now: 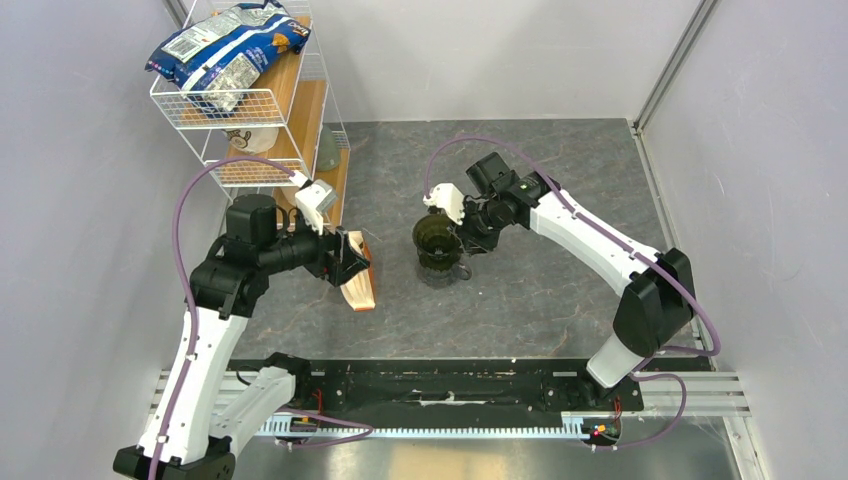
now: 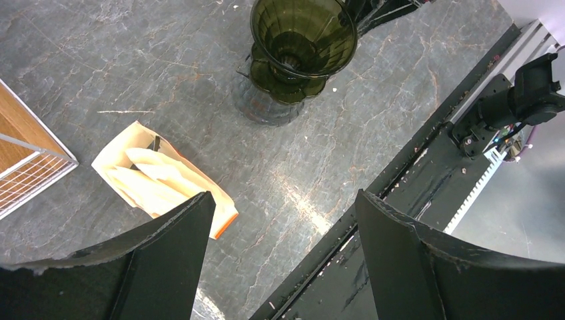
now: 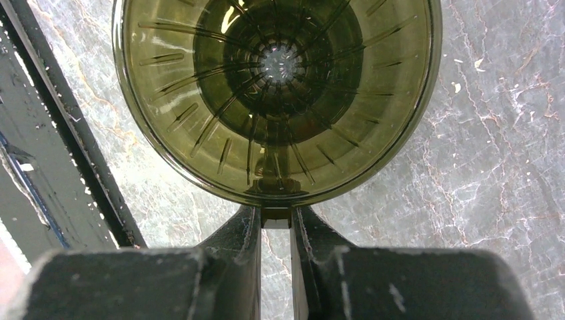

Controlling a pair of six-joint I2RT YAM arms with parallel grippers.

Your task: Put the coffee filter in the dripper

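Observation:
The dark olive dripper [image 1: 437, 240] [image 2: 303, 33] [image 3: 273, 93] sits on a clear glass cup [image 1: 447, 270] [image 2: 261, 110] mid-table, and its inside is bare. My right gripper [image 1: 468, 232] [image 3: 275, 217] is shut on the dripper's small side handle. The tan, orange-edged packet [image 1: 360, 285] [image 2: 123, 143] lies flat on the table to the left. Pale coffee filter papers [image 2: 156, 180] show in its open mouth. My left gripper [image 1: 352, 258] [image 2: 285, 197] hangs well above the packet's far end, open, with nothing between its fingers.
A white wire rack [image 1: 262, 105] with wooden shelves stands at the back left, with a blue-and-white bag [image 1: 222, 45] on top. A black rail [image 1: 440, 385] [image 2: 426, 180] runs along the near table edge. Grey walls close in both sides.

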